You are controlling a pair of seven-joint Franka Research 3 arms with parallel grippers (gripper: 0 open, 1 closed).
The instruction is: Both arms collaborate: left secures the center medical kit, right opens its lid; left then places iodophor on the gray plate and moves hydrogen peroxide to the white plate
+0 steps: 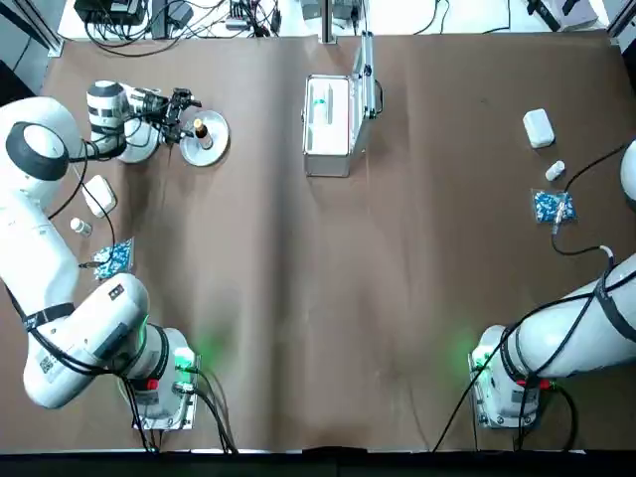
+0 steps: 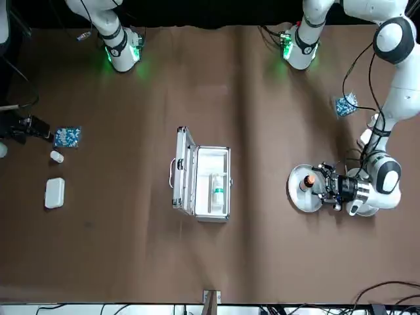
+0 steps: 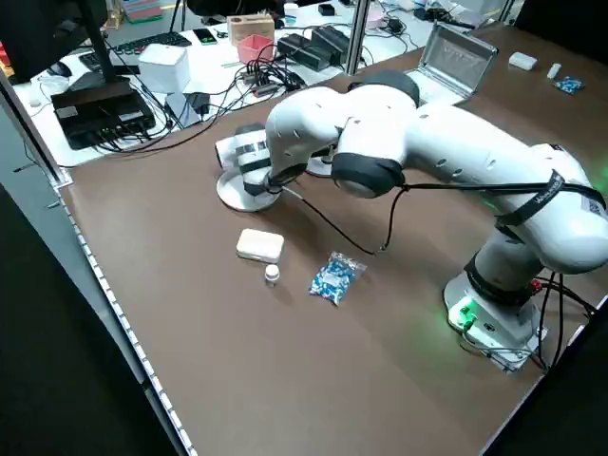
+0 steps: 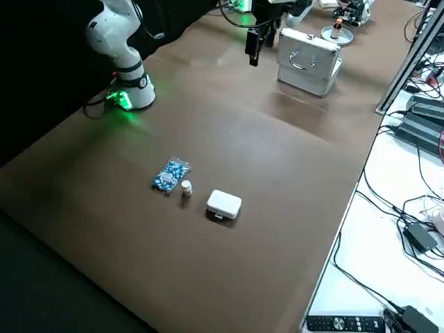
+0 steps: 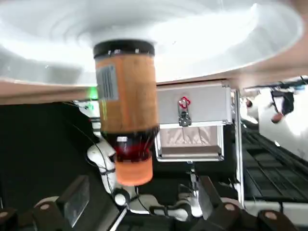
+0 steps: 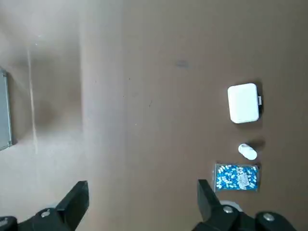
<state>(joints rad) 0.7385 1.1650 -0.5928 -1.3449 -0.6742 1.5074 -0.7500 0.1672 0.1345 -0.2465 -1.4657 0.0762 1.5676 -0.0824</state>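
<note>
The medical kit (image 1: 328, 124) stands at the table's far centre with its lid (image 1: 368, 75) raised upright. A small white bottle with a green label, the hydrogen peroxide (image 1: 320, 102), lies inside it. The brown iodophor (image 1: 199, 129) stands upright on the gray plate (image 1: 211, 149) at the far left. My left gripper (image 1: 182, 119) is just beside the bottle, open, with its fingers (image 5: 72, 202) apart and clear of it. The white plate (image 1: 139, 149) lies partly under that wrist. My right gripper (image 6: 143, 202) hangs open over bare table at the right side.
At the right lie a white rounded box (image 1: 538, 127), a small vial (image 1: 555, 171) and a blue pill packet (image 1: 552, 207). A matching box (image 1: 99, 194), vial (image 1: 79, 227) and packet (image 1: 114, 258) lie at the left. Cables run along the far edge.
</note>
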